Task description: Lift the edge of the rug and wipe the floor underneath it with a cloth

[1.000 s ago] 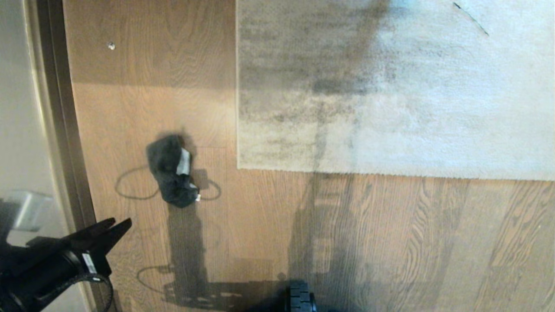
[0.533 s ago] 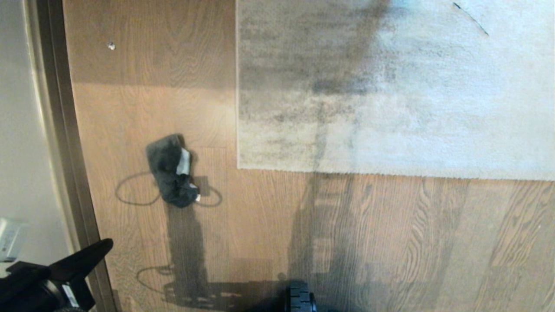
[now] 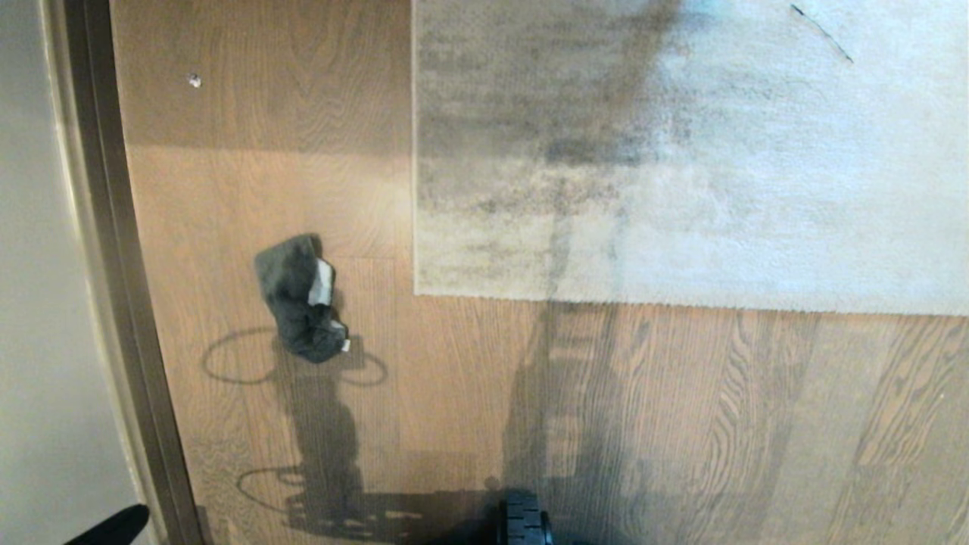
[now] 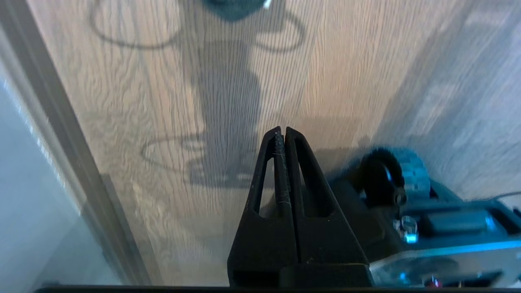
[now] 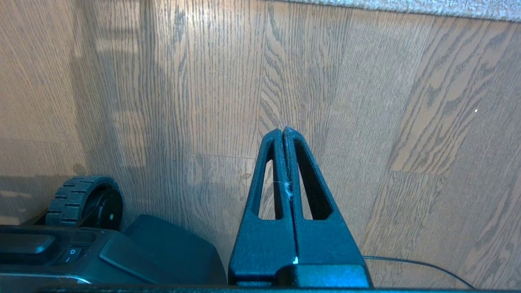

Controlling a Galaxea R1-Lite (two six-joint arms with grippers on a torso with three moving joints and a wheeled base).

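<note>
The dark grey cloth [image 3: 300, 297] lies crumpled on the brown wood floor [image 3: 469, 393], left of the rug, with a light patch showing. The pale rug's edge [image 3: 681, 304] lies flat, its corner [image 3: 415, 293] near the cloth. Only a black tip of my left gripper [image 3: 113, 526] shows at the bottom left of the head view. In the left wrist view that left gripper [image 4: 282, 129] is shut and empty, and the cloth [image 4: 234, 8] is far ahead of it. My right gripper [image 5: 283, 130] is shut and empty over bare floor, with the rug edge [image 5: 407, 6] beyond it.
A dark skirting strip [image 3: 113, 265] and pale wall run down the left side. My base's wheel [image 3: 524, 522] shows at the bottom of the head view, and the wheel [image 5: 83, 199] appears again beside the right gripper. A thin cable [image 5: 419, 264] lies on the floor.
My left gripper has closed and drawn back toward the bottom left corner, almost leaving the head view. Cloth and rug have stayed in place.
</note>
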